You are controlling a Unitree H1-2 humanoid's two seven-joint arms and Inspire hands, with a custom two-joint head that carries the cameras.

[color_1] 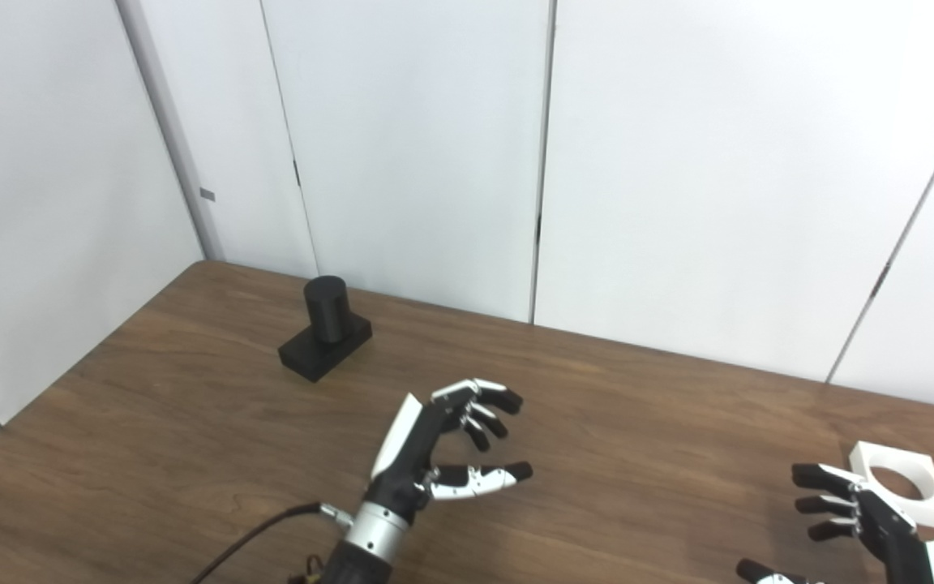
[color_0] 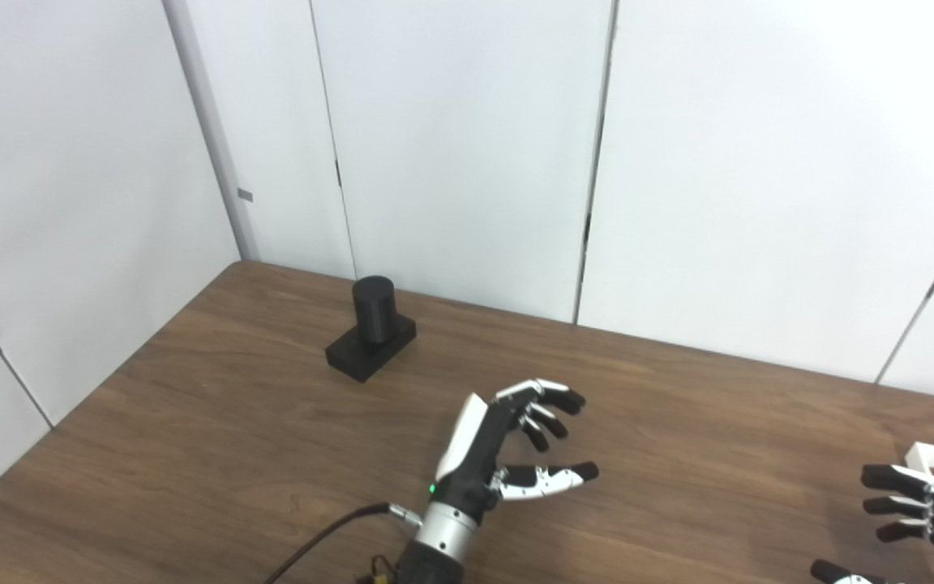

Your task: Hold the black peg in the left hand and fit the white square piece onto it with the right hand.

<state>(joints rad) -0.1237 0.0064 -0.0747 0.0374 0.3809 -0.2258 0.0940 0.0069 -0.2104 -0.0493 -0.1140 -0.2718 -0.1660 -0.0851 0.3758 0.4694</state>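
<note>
The black peg [color_0: 373, 307], a short upright cylinder on a black rectangular base [color_0: 370, 348], stands on the wooden table [color_0: 232, 422] at the back left. My left hand [color_0: 507, 454] is open and empty over the table's middle, well to the right of and nearer than the peg. The white square piece [color_1: 898, 480], flat with a round hole, lies on the table at the far right. My right hand [color_1: 856, 519] is open and empty just in front and left of it, its fingers close to the piece; I cannot tell if they touch.
White wall panels [color_0: 467, 146] close off the table's back and left sides. A black cable [color_0: 321, 539] runs from my left wrist to the bottom edge.
</note>
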